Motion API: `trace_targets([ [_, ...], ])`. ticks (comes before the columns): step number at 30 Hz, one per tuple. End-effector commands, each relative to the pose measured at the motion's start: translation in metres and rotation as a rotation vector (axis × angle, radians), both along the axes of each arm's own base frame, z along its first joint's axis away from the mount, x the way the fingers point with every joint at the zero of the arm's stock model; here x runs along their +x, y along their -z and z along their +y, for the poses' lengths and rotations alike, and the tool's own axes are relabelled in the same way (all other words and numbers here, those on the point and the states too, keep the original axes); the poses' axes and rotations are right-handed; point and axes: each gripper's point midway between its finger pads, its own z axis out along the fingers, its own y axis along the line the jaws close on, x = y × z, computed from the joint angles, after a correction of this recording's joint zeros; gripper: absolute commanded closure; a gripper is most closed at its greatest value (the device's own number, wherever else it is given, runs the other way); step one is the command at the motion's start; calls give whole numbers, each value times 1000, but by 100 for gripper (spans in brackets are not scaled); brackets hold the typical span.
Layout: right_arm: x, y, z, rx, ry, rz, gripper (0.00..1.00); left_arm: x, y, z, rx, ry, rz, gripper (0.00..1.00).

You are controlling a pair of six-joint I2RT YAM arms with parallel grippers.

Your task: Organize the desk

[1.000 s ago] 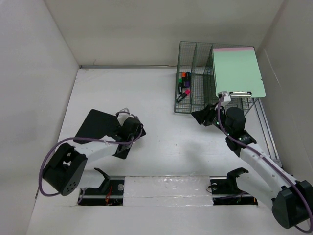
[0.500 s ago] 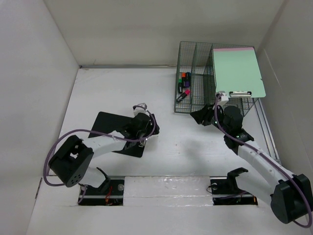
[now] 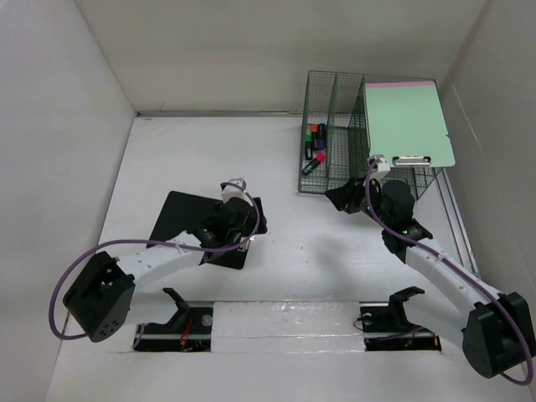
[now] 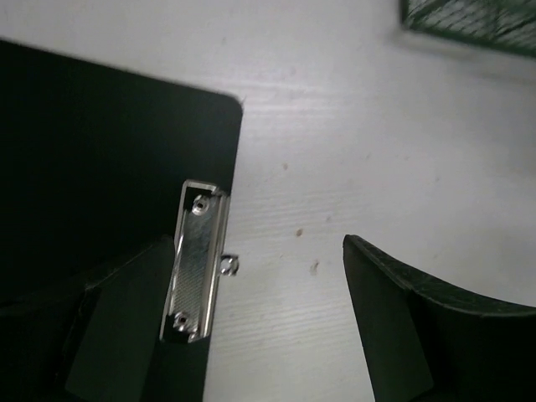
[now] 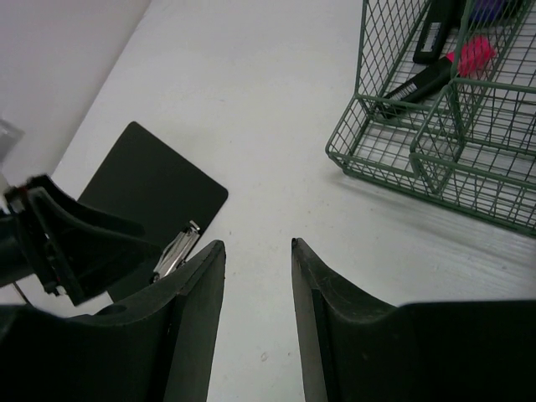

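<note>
Black clipboard (image 3: 180,219): flat on the surface (image 3: 285,251), left of centre in the top view, metal clip (image 4: 197,260) at its right end.
Left fingers (image 4: 410,327): spread apart and empty, straddling the clip end; one is over the board, the other over bare surface.
Surface: fills the middle of the frame, between white walls.
Right fingers (image 5: 193,335): slightly parted, holding nothing, centre right, just below the rack (image 3: 335,126).
Rack: upper right; markers (image 3: 316,144) in its left compartment, green clipboard (image 3: 406,121) standing at its right.
Progress: mostly done, I judge; the black clipboard is not yet filed.
</note>
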Motion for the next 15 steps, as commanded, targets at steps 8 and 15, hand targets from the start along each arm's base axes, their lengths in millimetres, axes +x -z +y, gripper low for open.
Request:
trace_targets([
  [8, 7, -26, 9, 43, -25, -83, 57, -36, 53, 22, 134, 28, 199, 23],
  [15, 6, -27, 8, 47, -20, -89, 57, -44, 80, 28, 246, 39, 282, 32],
])
